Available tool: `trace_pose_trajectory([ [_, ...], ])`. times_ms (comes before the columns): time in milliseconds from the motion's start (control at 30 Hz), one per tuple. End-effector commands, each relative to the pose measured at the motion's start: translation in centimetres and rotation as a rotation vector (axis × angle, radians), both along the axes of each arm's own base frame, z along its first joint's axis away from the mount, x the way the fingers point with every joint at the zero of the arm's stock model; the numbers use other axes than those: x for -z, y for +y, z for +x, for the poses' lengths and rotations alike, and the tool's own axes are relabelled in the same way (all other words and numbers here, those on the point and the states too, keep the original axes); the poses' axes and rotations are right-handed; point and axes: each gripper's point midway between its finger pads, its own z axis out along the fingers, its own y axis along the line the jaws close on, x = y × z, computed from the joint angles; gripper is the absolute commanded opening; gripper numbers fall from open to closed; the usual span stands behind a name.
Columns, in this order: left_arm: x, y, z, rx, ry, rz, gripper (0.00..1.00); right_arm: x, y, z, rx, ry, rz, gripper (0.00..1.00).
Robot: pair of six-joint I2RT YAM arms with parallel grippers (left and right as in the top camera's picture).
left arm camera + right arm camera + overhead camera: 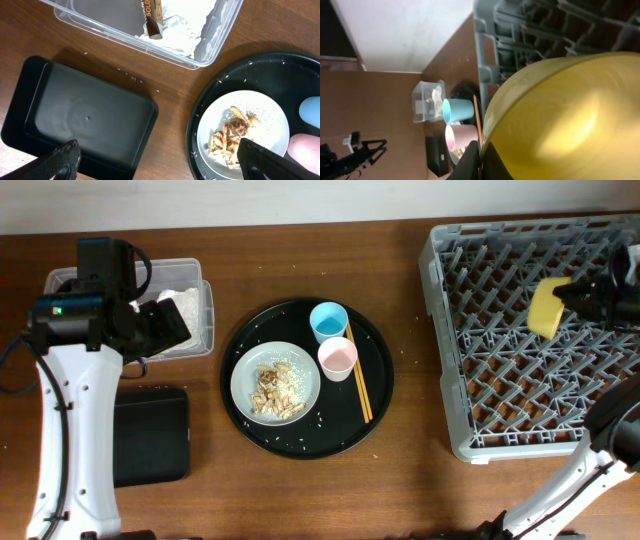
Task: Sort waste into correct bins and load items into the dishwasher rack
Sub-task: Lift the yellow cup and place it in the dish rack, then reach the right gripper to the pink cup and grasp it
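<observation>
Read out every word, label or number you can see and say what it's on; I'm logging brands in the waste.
"GOLD": on the gold-brown wrapper lying in the clear plastic box, left wrist view; any further lettering is cut off by the frame edge.
No other text is readable in any view.

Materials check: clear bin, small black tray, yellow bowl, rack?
Clear bin: transparent glossy plastic; napkins show through its wall.
Small black tray: probably plastic, semi-gloss; soft sheen on the floor.
Yellow bowl: smooth, glossy; plastic or melamine, unclear.
Rack: matte grey moulded plastic lattice.
</observation>
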Motion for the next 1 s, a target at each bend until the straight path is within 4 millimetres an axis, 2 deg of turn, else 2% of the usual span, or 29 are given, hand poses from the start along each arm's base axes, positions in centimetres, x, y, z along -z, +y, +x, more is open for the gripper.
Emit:
trace_pose_trajectory([
  [0, 0.0, 0.2, -0.1, 0.009, 0.004, 0.015, 0.99, 1.4, -0.2, -0.8, -0.015, 0.056, -0.04, 0.04],
  [133, 0.0, 0.2, -0.1, 0.009, 0.004, 0.015, 0.99, 3.9, -0.2, -0.8, -0.017, 0.066, -0.035, 0.04],
  [200, 0.0, 0.2, -0.1, 0.008, 0.004, 0.016, 0.99, 1.8, 0.7, 0.1, 0.005, -0.022, 0.091, 0.04],
  [233, 0.0, 0.2, -0.1, 0.009, 0.004, 0.015, 0.99, -0.1, 1.1, 0.7, 0.023, -0.088, 0.188, 0.04],
  [333, 0.0, 0.2, -0.1, 0.009, 0.004, 0.015, 0.99, -0.5, 1.0, 0.8, 0.03, -0.099, 0.205, 0.04],
  [467, 0.0, 0.2, -0.1, 0.009, 0.004, 0.015, 0.99, 1.2, -0.7, -0.7, 0.064, 0.002, 0.149, 0.04],
  [533, 0.0, 0.2, -0.1, 0.009, 0.004, 0.015, 0.99, 2.3, -2.2, -2.2, 0.093, 0.07, 0.113, 0.04],
  [600, 0.0, 0.2, -0.1, 0.009, 0.004, 0.015, 0.99, 2.3, -3.4, -2.8, 0.124, 0.074, 0.117, 0.04],
  [767, 0.0, 0.2, -0.1, 0.009, 0.004, 0.015, 0.99, 1.8, -3.6, -3.6, 0.146, 0.1, 0.159, 0.08],
  [867, 0.0, 0.2, -0.1, 0.009, 0.004, 0.015, 0.99, -0.9, -6.2, -6.4, 0.251, 0.104, 0.165, 0.15],
  [900, 0.0, 0.2, -0.1, 0.009, 0.004, 0.015, 1.0, -1.4, -7.6, -8.0, 0.302, 0.139, 0.12, 0.19],
  [933, 0.0, 0.2, -0.1, 0.009, 0.004, 0.015, 0.99, -0.9, -9.0, -10.6, 0.354, 0.249, 0.028, 0.24],
  [967, 0.0, 0.2, -0.1, 0.009, 0.004, 0.015, 0.99, -0.8, -9.4, -11.7, 0.372, 0.297, -0.023, 0.25],
])
